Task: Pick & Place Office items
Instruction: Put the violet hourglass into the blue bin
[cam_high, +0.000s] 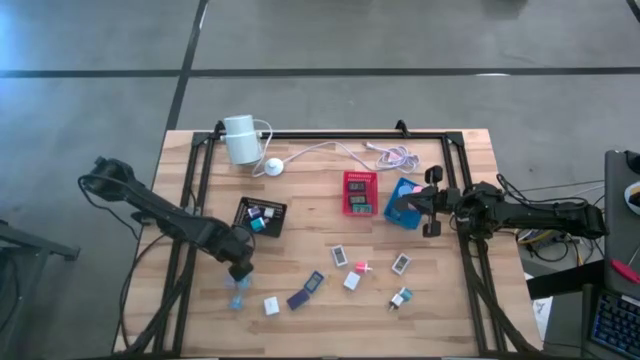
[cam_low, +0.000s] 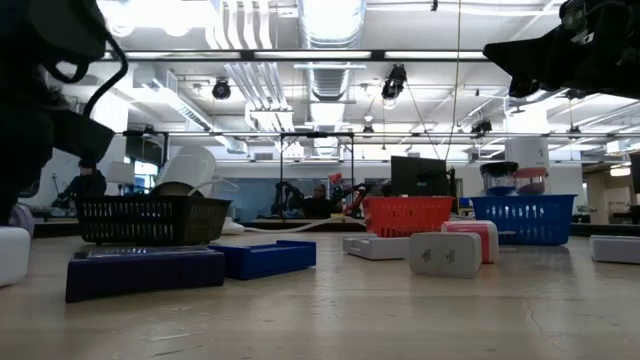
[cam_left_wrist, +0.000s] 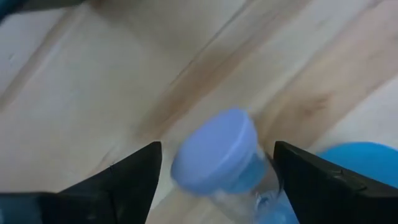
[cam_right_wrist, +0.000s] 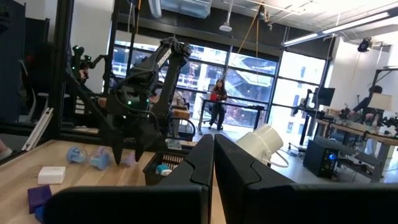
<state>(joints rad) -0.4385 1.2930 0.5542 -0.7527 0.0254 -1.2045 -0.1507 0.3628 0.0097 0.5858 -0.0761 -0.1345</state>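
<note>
Blue and clear plastic sits between the spread jaws of the left gripper (cam_left_wrist: 214, 180): a small round-capped piece (cam_left_wrist: 217, 155), seemingly a little bottle or tube lying on its side on the wooden desk (cam_high: 300, 195) at its near left. The jaws stand wide on either side of it and hold nothing; whether they touch it I cannot tell. Another light-blue piece lies just beside it.

It looks light, stiff and smooth, so it will likely roll or squirt out if pinched off-centre. The best hold is probably across the straight body just behind the cap, with the jaws square to its axis and low to the desk.

Other office items (cam_high: 350, 270) lie scattered over the near middle of the desk, white, purple and teal, some of them close together. A few more lie in the black tray (cam_high: 245, 208), the red tray (cam_high: 359, 193) and the blue tray (cam_high: 402, 190).

Over by the blue tray at the right, the right gripper (cam_right_wrist: 213, 163) waits with its jaws pressed together, empty.
</note>
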